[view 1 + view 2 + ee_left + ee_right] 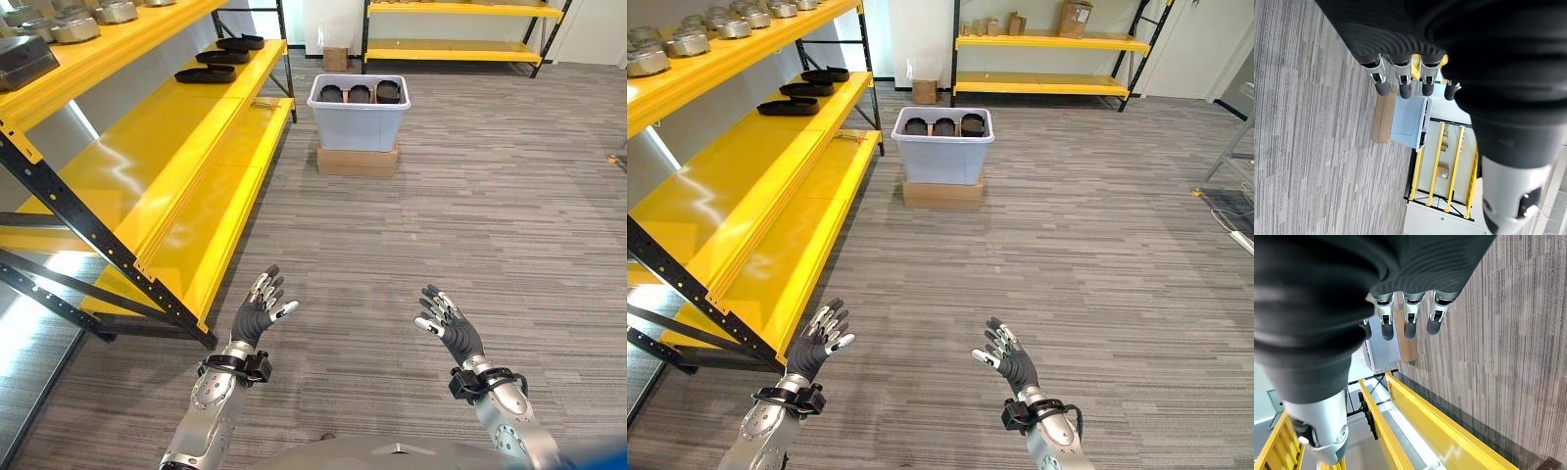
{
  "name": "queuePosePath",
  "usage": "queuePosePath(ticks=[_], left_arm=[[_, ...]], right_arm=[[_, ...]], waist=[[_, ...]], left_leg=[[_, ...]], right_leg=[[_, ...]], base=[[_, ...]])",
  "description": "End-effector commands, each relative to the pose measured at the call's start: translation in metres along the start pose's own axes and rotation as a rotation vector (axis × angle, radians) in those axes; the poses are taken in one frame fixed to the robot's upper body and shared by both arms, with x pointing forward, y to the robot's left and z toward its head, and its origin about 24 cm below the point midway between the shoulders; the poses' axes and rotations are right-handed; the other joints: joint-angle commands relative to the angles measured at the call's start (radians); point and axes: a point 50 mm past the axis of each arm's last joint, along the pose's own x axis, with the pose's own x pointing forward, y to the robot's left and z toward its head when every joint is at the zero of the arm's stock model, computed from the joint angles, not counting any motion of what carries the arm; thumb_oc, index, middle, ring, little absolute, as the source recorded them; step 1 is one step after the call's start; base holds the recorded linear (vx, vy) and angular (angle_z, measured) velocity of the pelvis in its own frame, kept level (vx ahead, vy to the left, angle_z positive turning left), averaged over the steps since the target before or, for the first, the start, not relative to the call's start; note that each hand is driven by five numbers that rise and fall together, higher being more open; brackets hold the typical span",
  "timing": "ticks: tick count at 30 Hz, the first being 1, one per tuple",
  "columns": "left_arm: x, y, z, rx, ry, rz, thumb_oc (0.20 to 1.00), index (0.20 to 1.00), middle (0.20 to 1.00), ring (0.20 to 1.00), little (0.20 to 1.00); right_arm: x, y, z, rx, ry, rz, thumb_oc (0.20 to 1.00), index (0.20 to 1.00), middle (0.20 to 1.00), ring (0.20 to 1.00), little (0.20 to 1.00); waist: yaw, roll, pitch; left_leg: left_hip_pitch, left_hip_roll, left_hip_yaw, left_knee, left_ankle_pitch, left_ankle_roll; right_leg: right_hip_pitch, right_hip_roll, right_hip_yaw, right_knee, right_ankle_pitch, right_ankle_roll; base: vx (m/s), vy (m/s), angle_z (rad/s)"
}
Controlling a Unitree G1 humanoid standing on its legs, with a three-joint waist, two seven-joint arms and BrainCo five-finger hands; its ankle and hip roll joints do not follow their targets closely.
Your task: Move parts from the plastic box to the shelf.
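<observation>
Three black parts [360, 93] side by side in the pale plastic box [359, 125], itself atop a flat cardboard box [358, 162] on grey carpet [470, 235], just off the far end of the yellow shelf [186, 157]. Three more black parts [220, 57] already on that shelf's middle level. Wide bare carpet between box and hands. Left hand [261, 311] and right hand [446, 325] low in front, well apart, fingers spread, holding nothing.
</observation>
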Motion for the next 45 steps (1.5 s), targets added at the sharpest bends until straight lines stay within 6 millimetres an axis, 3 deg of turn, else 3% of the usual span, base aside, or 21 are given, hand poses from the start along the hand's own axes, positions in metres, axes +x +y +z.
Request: queuePosePath(ticks=[1, 26, 36, 39, 40, 41, 42, 43, 45], left_arm=[[0.010, -0.006, 0.013, 0.047, -0.065, -0.073, 1.000, 1.000, 1.000, 1.000, 1.000], [0.011, -0.005, 0.014, 0.014, -0.072, -0.058, 1.000, 1.000, 1.000, 1.000, 1.000], [0.012, 0.003, 0.022, 0.027, -0.103, -0.021, 1.000, 1.000, 1.000, 1.000, 1.000], [0.011, 0.005, 0.020, 0.040, -0.093, -0.018, 1.000, 1.000, 1.000, 1.000, 1.000], [0.010, 0.004, 0.018, 0.036, -0.085, -0.022, 1.000, 1.000, 1.000, 1.000, 1.000], [0.010, 0.005, 0.020, 0.050, -0.091, -0.025, 1.000, 1.000, 1.000, 1.000, 1.000], [0.011, 0.004, 0.023, 0.059, -0.101, -0.030, 1.000, 1.000, 1.000, 1.000, 1.000], [0.011, 0.004, 0.022, 0.060, -0.096, -0.031, 1.000, 1.000, 1.000, 1.000, 1.000], [0.011, 0.004, 0.022, 0.057, -0.094, -0.035, 1.000, 1.000, 1.000, 1.000, 1.000]], right_arm=[[0.006, 0.003, 0.018, 0.024, -0.099, 0.025, 1.000, 1.000, 1.000, 1.000, 1.000], [0.006, 0.000, 0.020, 0.037, -0.106, 0.015, 1.000, 1.000, 1.000, 1.000, 1.000], [0.010, 0.002, 0.019, 0.039, -0.104, 0.012, 1.000, 1.000, 1.000, 1.000, 1.000], [0.008, 0.006, 0.013, 0.043, -0.086, 0.024, 1.000, 1.000, 1.000, 1.000, 1.000], [0.006, 0.008, 0.009, 0.049, -0.073, 0.034, 1.000, 1.000, 1.000, 1.000, 1.000], [0.005, 0.009, 0.008, 0.046, -0.069, 0.038, 1.000, 1.000, 1.000, 1.000, 1.000], [0.006, 0.009, 0.009, 0.042, -0.071, 0.039, 1.000, 1.000, 1.000, 1.000, 1.000], [0.005, 0.008, 0.009, 0.039, -0.069, 0.037, 1.000, 1.000, 1.000, 1.000, 1.000], [0.004, 0.006, 0.009, 0.048, -0.070, 0.037, 1.000, 1.000, 1.000, 1.000, 1.000]], waist=[[0.001, -0.020, -0.039], [0.008, -0.025, -0.030], [0.011, -0.016, 0.010], [0.007, -0.019, 0.029], [0.002, -0.017, 0.046], [-0.002, -0.012, 0.058], [0.002, 0.001, 0.077], [0.002, 0.003, 0.079], [-0.014, -0.002, 0.072]], left_leg=[[0.016, 0.093, -0.102, 0.005, -0.064, -0.085], [0.017, 0.084, -0.102, 0.005, -0.071, -0.076], [0.012, 0.033, -0.122, 0.028, -0.088, -0.019], [0.027, 0.007, -0.135, 0.032, -0.093, 0.004], [0.043, -0.006, -0.144, 0.034, -0.096, 0.021], [0.049, -0.008, -0.146, 0.037, -0.096, 0.029], [0.048, -0.005, -0.146, 0.049, -0.100, 0.039], [0.051, -0.008, -0.139, 0.059, -0.112, 0.041], [0.055, -0.017, -0.147, 0.092, -0.144, 0.040]], right_leg=[[-0.056, -0.080, 0.000, 0.016, 0.045, 0.089], [-0.052, -0.097, -0.015, 0.025, 0.040, 0.103], [-0.178, -0.146, 0.013, 0.293, 0.012, 0.139], [-0.252, -0.166, 0.038, 0.463, 0.085, 0.143], [-0.328, -0.163, 0.068, 0.612, 0.193, 0.139], [-0.353, -0.159, 0.076, 0.666, 0.234, 0.139], [-0.407, -0.152, 0.057, 0.751, 0.212, 0.129], [-0.421, -0.160, 0.033, 0.737, 0.196, 0.129], [-0.431, -0.123, 0.018, 0.646, 0.143, 0.118]], base=[[0.00, 0.000, 0.00], [0.00, 0.009, 0.00], [-0.02, 0.131, 0.01], [0.00, 0.173, 0.17], [0.00, 0.247, 0.17], [-0.04, 0.272, 0.28], [0.01, 0.181, 0.26], [0.08, 0.119, 0.10], [0.17, 0.001, -0.13]])
